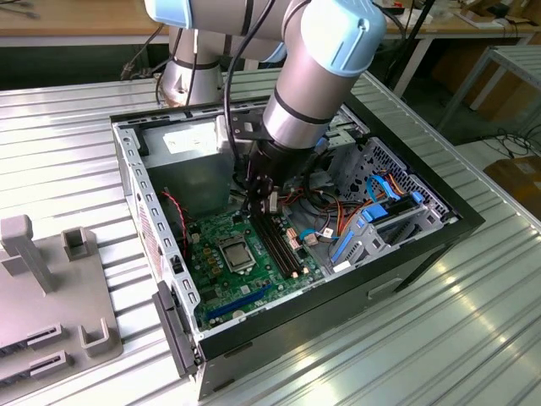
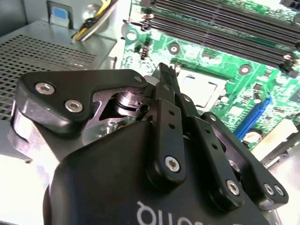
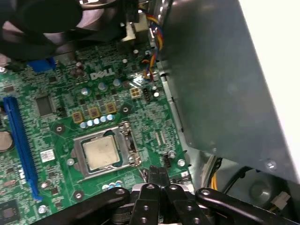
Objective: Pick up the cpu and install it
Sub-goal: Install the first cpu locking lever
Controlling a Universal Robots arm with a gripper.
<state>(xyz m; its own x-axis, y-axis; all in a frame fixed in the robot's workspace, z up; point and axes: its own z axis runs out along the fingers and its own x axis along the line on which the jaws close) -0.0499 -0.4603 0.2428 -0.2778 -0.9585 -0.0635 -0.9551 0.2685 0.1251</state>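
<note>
The cpu [image 3: 100, 153], a pale silvery square, lies flat inside the metal-framed socket [image 3: 129, 143] on the green motherboard [image 3: 56, 93]. In the exterior view the cpu [image 1: 237, 252] sits near the middle of the board, inside the open computer case [image 1: 127, 169]. My gripper [image 3: 157, 174] hangs above the board just beside the socket, a little off the cpu, with its black fingers pressed together and nothing between them. The second wrist view shows the gripper [image 2: 167, 74] with its tips closed, and the cpu [image 2: 202, 89] beyond them. In the exterior view the gripper [image 1: 260, 203] reaches down from the arm.
Dark memory slots [image 1: 275, 241] run beside the socket. A blue expansion slot [image 3: 21, 145] lies on its other side. The grey power supply [image 1: 190, 161] stands close behind the gripper. Cables [image 1: 372, 211] and a drive cage crowd the exterior view's right. A grey fixture [image 1: 51, 288] sits outside the case.
</note>
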